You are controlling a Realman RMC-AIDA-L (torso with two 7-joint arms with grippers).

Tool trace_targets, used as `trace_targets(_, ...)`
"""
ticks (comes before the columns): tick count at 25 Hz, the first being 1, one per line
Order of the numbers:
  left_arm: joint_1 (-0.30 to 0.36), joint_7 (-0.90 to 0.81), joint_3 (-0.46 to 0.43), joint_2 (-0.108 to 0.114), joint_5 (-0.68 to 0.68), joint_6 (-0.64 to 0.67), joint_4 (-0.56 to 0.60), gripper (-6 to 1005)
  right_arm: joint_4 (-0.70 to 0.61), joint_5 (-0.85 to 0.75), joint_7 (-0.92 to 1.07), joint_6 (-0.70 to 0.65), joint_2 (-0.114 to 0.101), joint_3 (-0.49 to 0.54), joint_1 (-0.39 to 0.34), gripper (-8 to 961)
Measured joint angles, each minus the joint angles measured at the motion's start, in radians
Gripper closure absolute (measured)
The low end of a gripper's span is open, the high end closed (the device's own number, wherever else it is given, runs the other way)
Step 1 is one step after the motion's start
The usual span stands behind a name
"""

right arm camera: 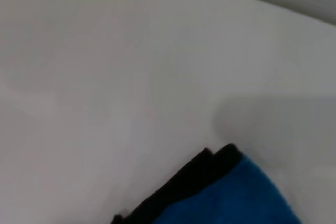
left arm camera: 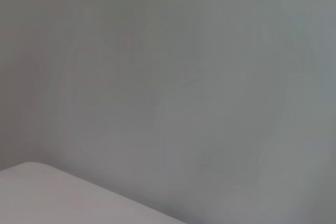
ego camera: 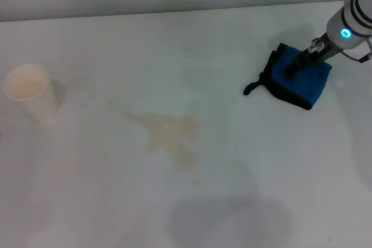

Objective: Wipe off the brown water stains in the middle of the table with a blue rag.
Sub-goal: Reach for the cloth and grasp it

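Three views, taken at the same moment.

Head view, worktop: the white worktop (ego camera: 104, 201) fills nearly the whole frame, with its far edge running along the top.
Head view, stains: the brown stains (ego camera: 167, 135) lie a little left of the frame's centre, a pale tan splotch with faint specks trailing toward the upper left.
Head view, rag: the blue rag (ego camera: 311, 81) lies flat in the upper right of the frame, well apart from the stains; its black trim runs along its left and lower edges and a short black loop sticks out to the left.
Head view, right gripper: the right gripper (ego camera: 296, 67) comes down from the upper right corner and its dark tip is just over the rag. Whether the jaws are apart or together over the cloth cannot be told.
Head view, cup: a white cup (ego camera: 30, 90) with a cream inside stands at the left edge of the frame, well apart from stains and rag.
Head view, left arm: not in the frame.

Left wrist view: only a plain grey surface, with a pale corner of the worktop (left arm camera: 47, 198) at the lower left; no jaws show.

Right wrist view: a corner of the rag (right arm camera: 236, 198) with its black trim sits at the bottom centre of the frame on the worktop (right arm camera: 105, 77); no jaws show.
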Motion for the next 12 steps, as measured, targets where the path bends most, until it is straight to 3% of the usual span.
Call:
trace_targets(6, 0.0, 0.0, 0.002, -0.001, 0.0, 0.0, 0.002, 123, -0.002, -0.012, -0.001, -0.018, 0.02, 0.001, -0.016, 125)
trace_targets(12, 0.006, 0.0, 0.003, -0.002, 0.0, 0.0, 0.004, 123, -0.003, -0.012, 0.001, -0.027, 0.025, 0.001, -0.023, 124)
